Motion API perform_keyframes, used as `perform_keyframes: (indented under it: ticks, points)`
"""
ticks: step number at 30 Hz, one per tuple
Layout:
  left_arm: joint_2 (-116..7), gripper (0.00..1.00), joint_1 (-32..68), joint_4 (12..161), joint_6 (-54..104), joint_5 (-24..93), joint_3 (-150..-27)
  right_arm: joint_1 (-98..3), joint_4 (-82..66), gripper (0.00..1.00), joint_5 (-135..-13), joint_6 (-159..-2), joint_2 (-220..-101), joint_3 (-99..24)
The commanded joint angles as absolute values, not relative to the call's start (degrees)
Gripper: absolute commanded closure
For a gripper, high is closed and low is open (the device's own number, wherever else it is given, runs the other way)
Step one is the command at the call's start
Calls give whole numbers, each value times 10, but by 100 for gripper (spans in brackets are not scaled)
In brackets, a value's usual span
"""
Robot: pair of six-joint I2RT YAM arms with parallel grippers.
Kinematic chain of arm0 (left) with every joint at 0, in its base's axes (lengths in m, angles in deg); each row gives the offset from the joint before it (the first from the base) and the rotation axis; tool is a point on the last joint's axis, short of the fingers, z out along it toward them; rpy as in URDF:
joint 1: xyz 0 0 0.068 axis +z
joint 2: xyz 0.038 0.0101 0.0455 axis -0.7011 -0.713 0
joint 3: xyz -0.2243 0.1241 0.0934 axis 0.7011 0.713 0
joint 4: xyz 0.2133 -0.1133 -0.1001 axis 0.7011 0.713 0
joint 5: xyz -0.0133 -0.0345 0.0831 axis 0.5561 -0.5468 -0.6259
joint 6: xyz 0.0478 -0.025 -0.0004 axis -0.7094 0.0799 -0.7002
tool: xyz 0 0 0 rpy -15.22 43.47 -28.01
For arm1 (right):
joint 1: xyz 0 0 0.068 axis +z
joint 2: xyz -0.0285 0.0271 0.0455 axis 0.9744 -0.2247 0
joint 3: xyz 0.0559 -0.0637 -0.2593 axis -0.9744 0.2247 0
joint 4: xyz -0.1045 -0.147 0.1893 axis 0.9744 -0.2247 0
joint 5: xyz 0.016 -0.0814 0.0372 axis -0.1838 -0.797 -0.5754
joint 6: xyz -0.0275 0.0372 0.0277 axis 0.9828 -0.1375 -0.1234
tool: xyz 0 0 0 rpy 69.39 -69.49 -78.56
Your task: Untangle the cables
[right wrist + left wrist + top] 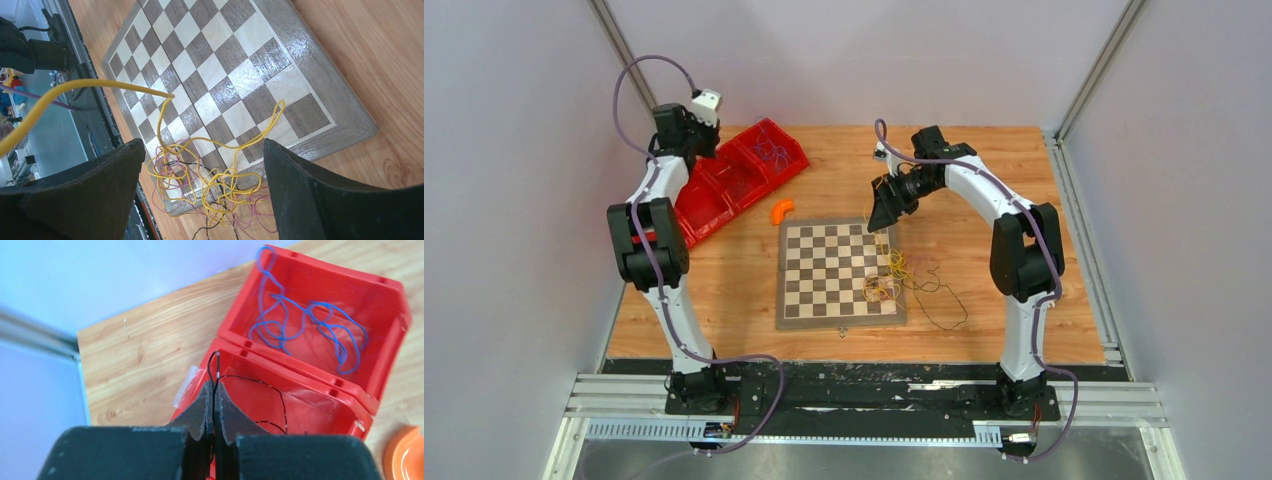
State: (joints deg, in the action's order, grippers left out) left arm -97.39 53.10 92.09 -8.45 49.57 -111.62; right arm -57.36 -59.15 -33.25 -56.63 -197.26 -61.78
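The left fingers (209,402) are pressed together on a black cable (218,371). Its free length lies in the middle compartment of the red bin row (300,382), at about 10 o'clock from the chessboard (824,270). A blue cable (305,325) lies by itself in the next compartment, toward 1 o'clock in the left wrist view. So two strands look separated, the black one not yet let go.

The right fingers (290,170) stand wide apart with nothing between them, above the board. Below them the knot of yellow, pink and black cables (210,187) rests on the board's 4 o'clock edge and spills onto the desk (724,290). One yellow strand arcs close past the right wrist camera; whether it hangs on the arm I cannot tell. I judge that most of the untangling remains.
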Motion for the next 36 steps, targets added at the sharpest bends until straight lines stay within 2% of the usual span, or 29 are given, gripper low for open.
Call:
perform_keyframes:
  ticks: [1,8,17,18,19,21,27,31,36]
  points:
    - [-1009,100,535,894,69,432,-1149,-577,-596,13,-332,-556,-1978,-636]
    - [-1076,100,536,994,117,396,-1224,-577,-600,13,-347,-546,-1980,-636]
    - [-1127,98,518,1078,79,370,-1296,-575,-601,13,-351,-544,-1987,-644]
    - [-1125,88,515,1083,78,372,-1295,-574,-601,13,-351,-543,-1988,-647]
    - [-1123,71,514,1085,82,375,-1295,-574,-601,13,-352,-542,-1989,-649]
    - [-1113,52,513,1093,93,386,-1294,-574,-602,13,-353,-540,-1988,-653]
    - [-1064,18,514,1112,96,384,-1312,-574,-604,13,-351,-538,-1985,-658]
    - [-1044,1,514,1147,80,367,-1341,-574,-605,13,-347,-536,-1980,-658]
    - [-1025,0,516,1202,53,363,-1367,-576,-608,12,-350,-525,-1977,-666]
